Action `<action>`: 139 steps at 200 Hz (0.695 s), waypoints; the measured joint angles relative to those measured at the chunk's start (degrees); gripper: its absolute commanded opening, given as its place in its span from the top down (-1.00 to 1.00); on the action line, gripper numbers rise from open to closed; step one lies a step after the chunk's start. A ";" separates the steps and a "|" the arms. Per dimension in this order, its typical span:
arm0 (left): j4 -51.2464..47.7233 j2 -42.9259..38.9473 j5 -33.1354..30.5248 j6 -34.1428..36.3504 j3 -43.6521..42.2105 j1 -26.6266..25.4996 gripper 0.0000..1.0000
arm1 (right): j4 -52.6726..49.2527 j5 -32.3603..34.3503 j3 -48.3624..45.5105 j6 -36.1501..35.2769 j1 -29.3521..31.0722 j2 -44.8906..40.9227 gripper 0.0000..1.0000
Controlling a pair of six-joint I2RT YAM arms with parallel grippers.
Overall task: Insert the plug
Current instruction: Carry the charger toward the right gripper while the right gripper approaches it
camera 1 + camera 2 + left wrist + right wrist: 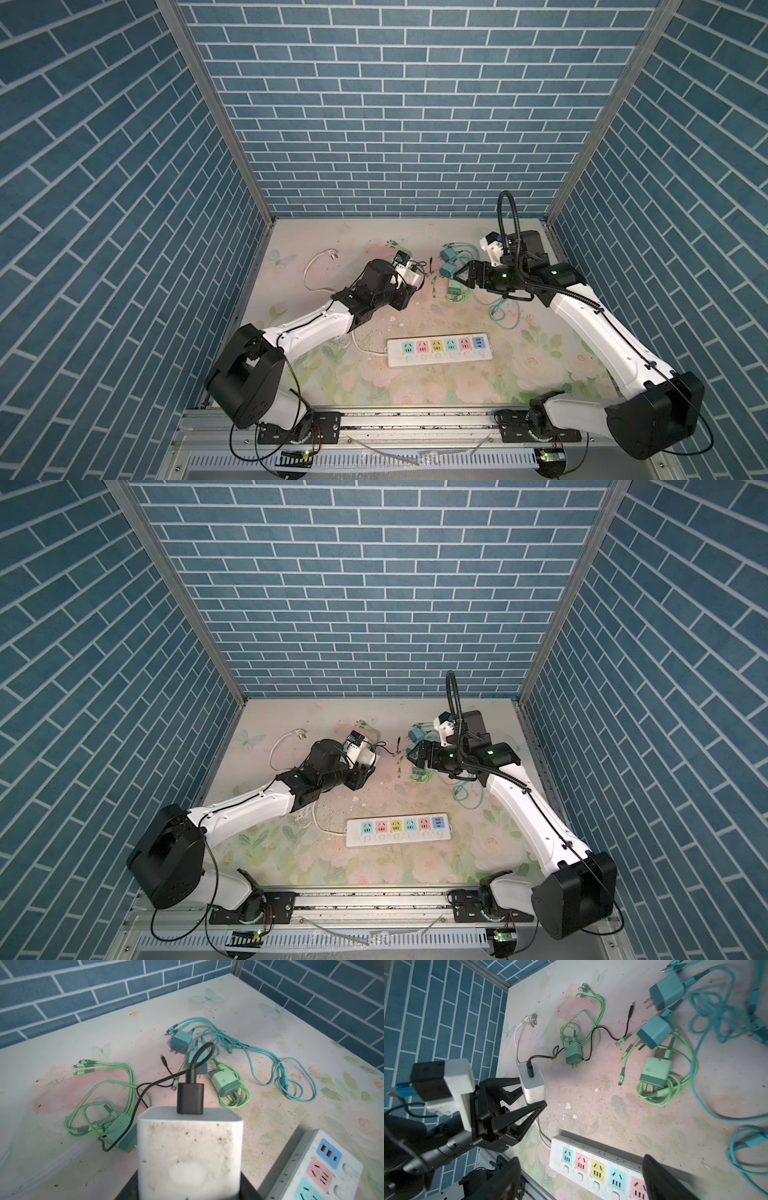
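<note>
The left gripper [532,1092] grasped the white charger [190,1147], at about eleven o'clock from the power strip [440,351]; the right gripper [460,277] was released, empty. Nothing was plugged into the strip yet, so the whole insertion remained

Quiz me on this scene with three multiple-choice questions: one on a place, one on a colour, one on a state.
1. The power strip lies: A against the back wall; B near the table's front edge; C hanging off the table.
2. The third socket from its corded end is: A purple; B black; C yellow.
3. The left tool and the white charger: A apart; B tool shut on it; C charger plugged in.
Answers: B, both top views show it there; C, its face is yellow; B, the right wrist view shows the charger clamped.
</note>
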 measured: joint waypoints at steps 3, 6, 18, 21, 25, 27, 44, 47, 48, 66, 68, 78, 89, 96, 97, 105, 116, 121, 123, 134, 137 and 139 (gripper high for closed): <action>0.79 -0.28 0.07 0.17 -0.59 -0.07 0.40 | 0.22 -0.02 0.00 0.13 0.39 0.50 -0.75; 1.29 -0.52 0.09 0.35 -1.01 -0.13 0.40 | 0.46 -0.02 0.00 0.20 0.76 1.03 -0.74; 3.41 -1.38 0.33 0.79 -2.60 -0.33 0.41 | 1.25 0.02 0.02 0.55 2.19 3.06 -0.73; 3.76 -1.53 0.39 0.85 -2.86 -0.35 0.41 | 1.46 0.07 0.02 0.63 2.54 3.69 -0.71; 4.20 -1.64 0.46 0.96 -3.13 -0.35 0.42 | 1.66 0.11 0.09 0.66 2.97 4.39 -0.69; 4.48 -1.73 0.48 1.03 -3.28 -0.33 0.42 | 1.81 0.13 0.11 0.66 3.21 4.87 -0.68; 6.40 -2.19 0.50 1.33 -4.24 -0.35 0.43 | 2.47 0.20 0.44 1.07 4.96 8.11 -0.64; 6.75 -2.29 0.50 1.42 -4.44 -0.35 0.43 | 2.54 0.20 0.61 1.11 5.29 8.72 -0.64; 6.80 -2.34 0.48 1.44 -4.50 -0.35 0.43 | 2.54 0.20 0.66 1.11 5.35 8.85 -0.63; 8.22 -3.17 0.46 1.70 -5.75 -0.35 0.43 | 3.10 0.26 1.90 1.55 7.26 11.74 -0.63; 8.39 -3.26 0.48 1.73 -5.88 -0.35 0.43 | 3.17 0.26 2.03 1.57 7.45 12.00 -0.62; 8.76 -3.54 0.46 1.84 -6.32 -0.35 0.44 | 3.56 0.22 3.13 1.70 8.39 13.11 -0.62; 8.81 -3.69 0.44 1.95 -6.47 -0.35 0.44 | 4.37 0.07 4.17 1.73 9.18 13.94 -0.62; 8.83 -3.74 0.39 2.05 -6.49 -0.35 0.44 | 4.76 0.00 4.63 1.77 9.57 14.14 -0.62; 8.83 -3.76 0.39 2.05 -6.51 -0.35 0.44 | 4.85 -0.02 4.68 1.77 9.62 14.14 -0.62; 8.83 -3.82 0.33 2.12 -6.56 -0.35 0.45 | 5.46 -0.20 5.05 1.92 10.03 14.16 -0.60; 8.85 -3.96 0.31 2.23 -6.62 -0.35 0.45 | 5.99 -0.55 5.60 2.08 10.36 14.19 -0.56; 8.85 -4.04 0.31 2.27 -6.67 -0.35 0.45 | 6.32 -0.70 5.77 2.10 10.43 14.23 -0.54; 8.85 -4.09 0.31 2.27 -6.71 -0.35 0.45 | 6.38 -0.76 5.86 2.16 10.47 14.27 -0.54; 8.87 -4.42 0.31 2.40 -6.93 -0.35 0.45 | 6.78 -1.22 6.54 2.21 10.64 14.75 -0.51; 8.85 -4.52 0.33 2.47 -6.99 -0.35 0.45 | 7.04 -1.31 6.73 2.21 10.75 14.95 -0.50; 8.85 -4.59 0.31 2.49 -7.04 -0.35 0.45 | 7.13 -1.36 6.82 2.23 10.80 15.06 -0.49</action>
